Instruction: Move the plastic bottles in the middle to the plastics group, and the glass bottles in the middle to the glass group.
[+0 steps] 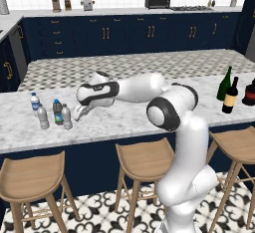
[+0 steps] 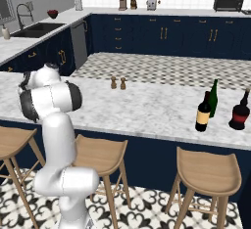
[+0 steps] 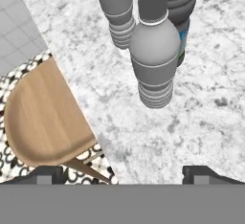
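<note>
The jaws [image 1: 79, 113] stand wide apart with nothing between them, hanging just beside the cluster of small bottles at the left end of the tabletop [image 1: 124, 115]. In the hand view the two dark tips rise at the bottom, well clear of the nearest clear grey bottle [image 3: 154, 55], which stands upright on the marble.

That bottle stands close to three others: a second plain grey bottle [image 1: 43, 117], the dark bottle with the blue-green label [image 1: 58, 112] and the blue-capped blue-label bottle [image 1: 34, 101]. All four are upright and close together, so I judge the plastics part done, or all but done.

At the far right end, the dark wine bottle with the tan label [image 1: 230, 96] stands just beside the slim green wine bottle [image 1: 224, 83], with the squat dark red bottle [image 1: 250, 93] near them. It looks already grouped with the glass, so little seems left beyond drawing the arm clear.
</note>
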You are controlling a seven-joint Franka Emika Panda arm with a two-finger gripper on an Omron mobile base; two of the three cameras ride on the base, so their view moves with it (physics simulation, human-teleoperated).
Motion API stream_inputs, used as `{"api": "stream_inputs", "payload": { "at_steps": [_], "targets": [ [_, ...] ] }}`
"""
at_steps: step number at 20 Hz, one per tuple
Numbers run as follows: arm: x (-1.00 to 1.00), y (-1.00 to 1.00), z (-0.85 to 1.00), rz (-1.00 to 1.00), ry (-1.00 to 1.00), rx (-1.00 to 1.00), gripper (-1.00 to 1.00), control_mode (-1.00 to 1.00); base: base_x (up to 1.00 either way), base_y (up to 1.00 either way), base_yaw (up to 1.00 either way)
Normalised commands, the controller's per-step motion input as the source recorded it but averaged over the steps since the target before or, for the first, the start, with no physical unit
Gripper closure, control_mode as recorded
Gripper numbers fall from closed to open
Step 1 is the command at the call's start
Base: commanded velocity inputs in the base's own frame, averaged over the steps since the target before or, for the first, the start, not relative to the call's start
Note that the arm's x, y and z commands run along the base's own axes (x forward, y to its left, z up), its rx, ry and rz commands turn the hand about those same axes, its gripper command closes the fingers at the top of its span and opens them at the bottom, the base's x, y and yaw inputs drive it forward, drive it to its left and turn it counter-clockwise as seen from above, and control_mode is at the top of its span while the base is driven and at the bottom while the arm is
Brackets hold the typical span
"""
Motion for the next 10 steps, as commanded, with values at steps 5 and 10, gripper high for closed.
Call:
{"api": "stream_inputs", "payload": {
  "at_steps": [5, 10],
  "targets": [
    [-0.76, -0.65, 0.49, -0.15, 0.00, 0.00, -1.00, -1.00, 0.00, 0.00, 0.00],
    [-0.80, -0.82, 0.98, -0.17, 0.00, 0.02, -1.00, -1.00, 0.00, 0.00, 0.00]
  ]
}}
